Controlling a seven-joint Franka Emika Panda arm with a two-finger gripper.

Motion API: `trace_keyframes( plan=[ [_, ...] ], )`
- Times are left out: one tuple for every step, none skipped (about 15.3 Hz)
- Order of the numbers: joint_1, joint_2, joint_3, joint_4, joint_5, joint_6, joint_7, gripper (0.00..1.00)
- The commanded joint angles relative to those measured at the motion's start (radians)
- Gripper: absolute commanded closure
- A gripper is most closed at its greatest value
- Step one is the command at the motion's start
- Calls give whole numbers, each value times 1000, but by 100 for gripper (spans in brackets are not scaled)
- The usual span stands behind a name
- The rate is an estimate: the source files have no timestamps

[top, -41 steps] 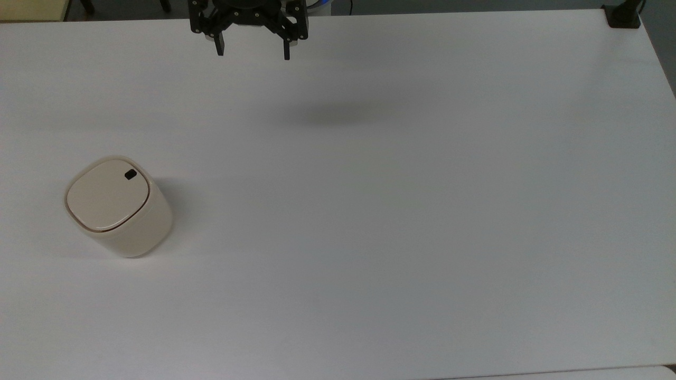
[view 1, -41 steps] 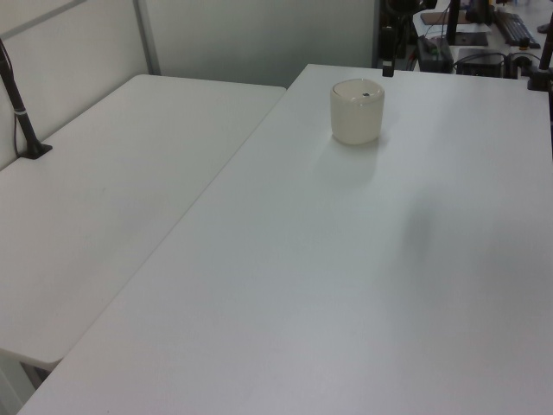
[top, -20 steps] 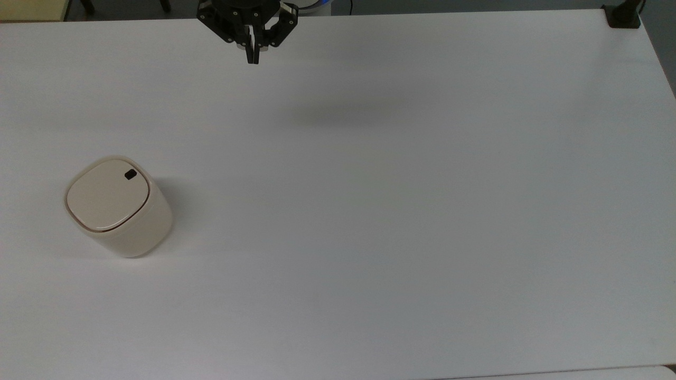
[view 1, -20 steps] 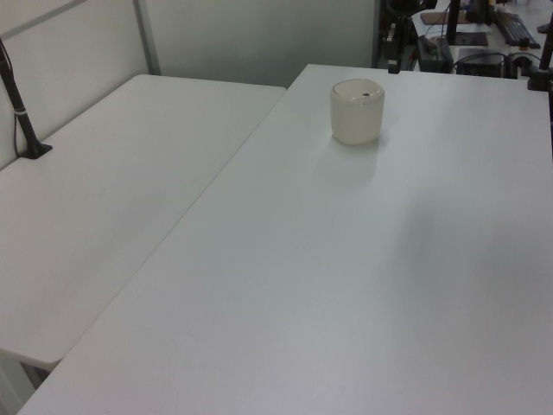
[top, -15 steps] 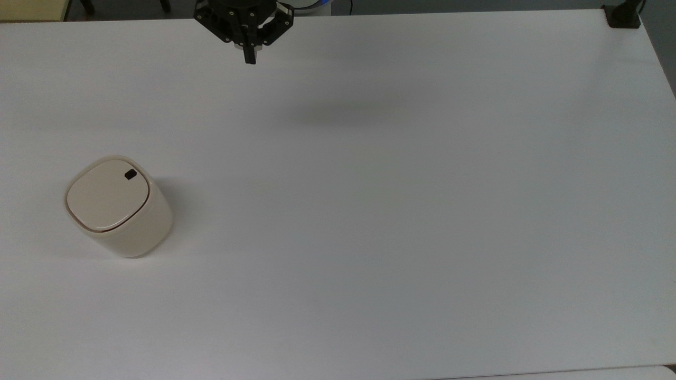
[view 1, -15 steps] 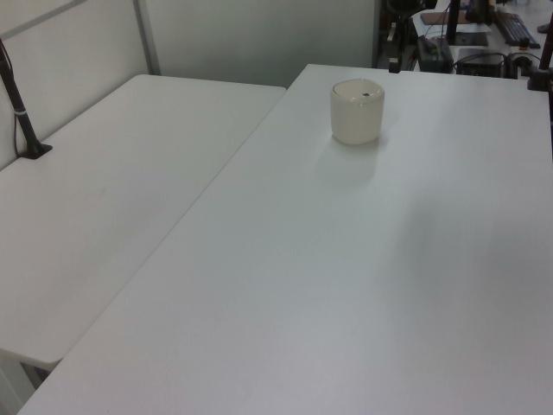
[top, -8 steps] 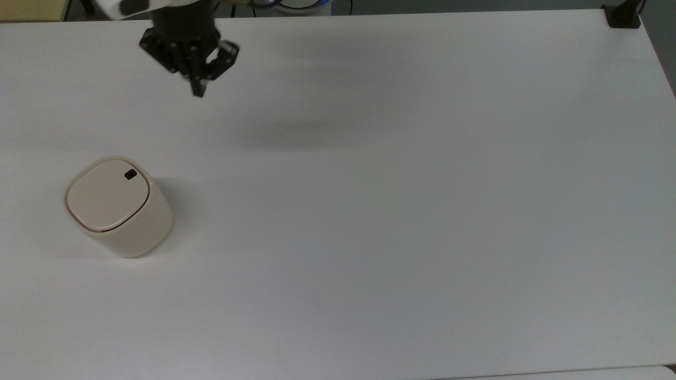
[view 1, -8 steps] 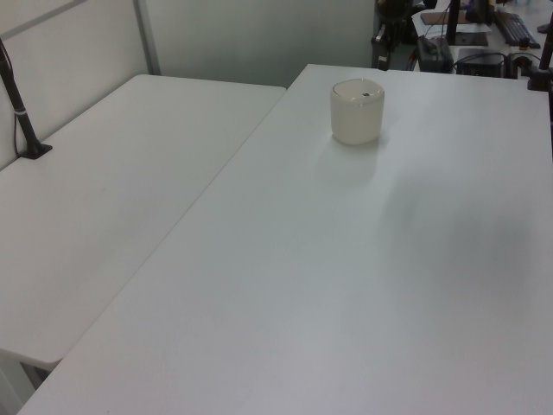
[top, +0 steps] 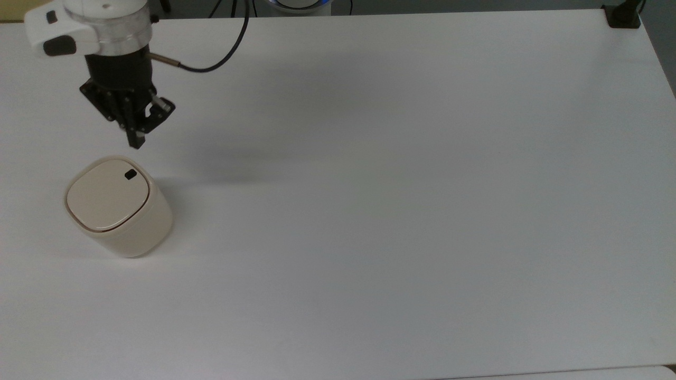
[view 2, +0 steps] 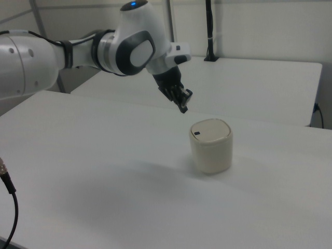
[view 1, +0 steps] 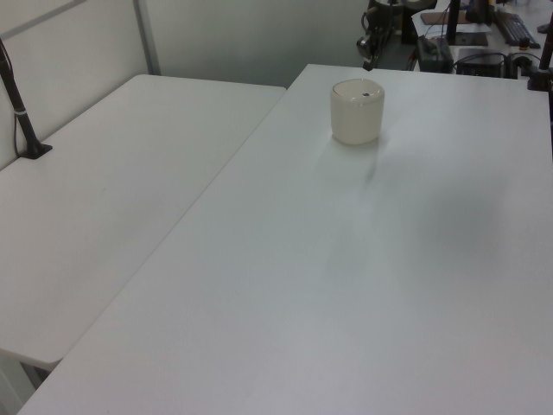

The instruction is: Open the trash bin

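Note:
The cream-beige trash bin [top: 119,206] stands upright on the white table at the top view's left, its flat lid down and a small black button [top: 130,174] near the lid's upper right corner. The bin [view 1: 357,111] also stands at the far end of the table in the left view, and the bin [view 2: 210,145] sits right of centre in the right view. My gripper [top: 136,143] hangs in the air just above the bin, a short way from the button, with its fingers pressed together and nothing held. In the right view the gripper [view 2: 183,109] is up and left of the lid.
A black cable [top: 222,47] trails from the arm's wrist toward the table's far edge. A black clamp [top: 623,16] sits at the top view's upper right corner. A second white table [view 1: 112,199] adjoins on the left view's left.
The gripper closed its fingers, then swept from the top edge of the top view down and left, ending just above the bin. The bin has not moved and its lid stays down.

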Motion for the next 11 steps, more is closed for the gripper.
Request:
trace_keyframes(
  plan=[
    [-15,59,-3,6,-19,120,28,100],
    [-16,67,-5,4,-19,125,28,100],
    [-24,73,-3,4,-19,126,28,100],
    [-29,87,-3,4,-19,131,28,100],
    [-29,95,-3,4,-21,131,28,100],
    [-30,96,-3,3,-22,131,28,100],
    [-32,102,-3,-2,-27,131,26,100],
    [-39,107,-3,-5,-31,130,28,100],
    [-39,113,-3,-5,-33,130,28,100],
    [-41,113,-3,-6,-33,129,26,100],
    [-42,116,-3,-6,-33,128,26,100]
  ],
)
